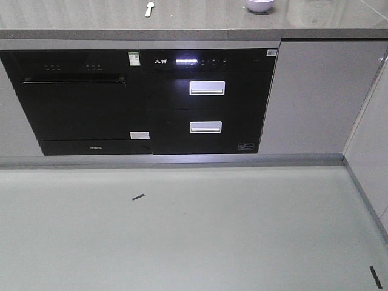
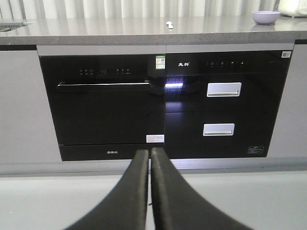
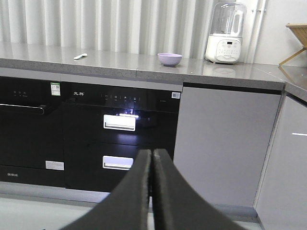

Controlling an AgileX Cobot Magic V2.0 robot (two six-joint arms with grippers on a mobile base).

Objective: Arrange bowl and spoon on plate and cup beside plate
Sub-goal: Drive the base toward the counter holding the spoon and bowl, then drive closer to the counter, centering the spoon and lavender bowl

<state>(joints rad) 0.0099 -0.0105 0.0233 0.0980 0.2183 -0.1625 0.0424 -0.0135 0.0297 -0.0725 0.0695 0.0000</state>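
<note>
The lavender bowl (image 3: 170,58) stands on the grey countertop (image 3: 120,64); it also shows in the front view (image 1: 260,5) and the left wrist view (image 2: 265,17). The pale spoon (image 3: 80,56) lies on the counter to the bowl's left, seen too in the front view (image 1: 149,8) and small in the left wrist view (image 2: 169,24). Plate and cup are out of view. My left gripper (image 2: 149,152) is shut with nothing in it, well above the floor, far from the counter. My right gripper (image 3: 152,153) is likewise shut and empty.
Below the counter are a black built-in oven (image 2: 103,103) and a black appliance with two silver drawer handles (image 2: 224,89). A white blender (image 3: 225,33) stands at the counter's right end. Grey cabinet doors (image 3: 223,143) turn a corner on the right. Pale floor (image 1: 182,230) lies in front.
</note>
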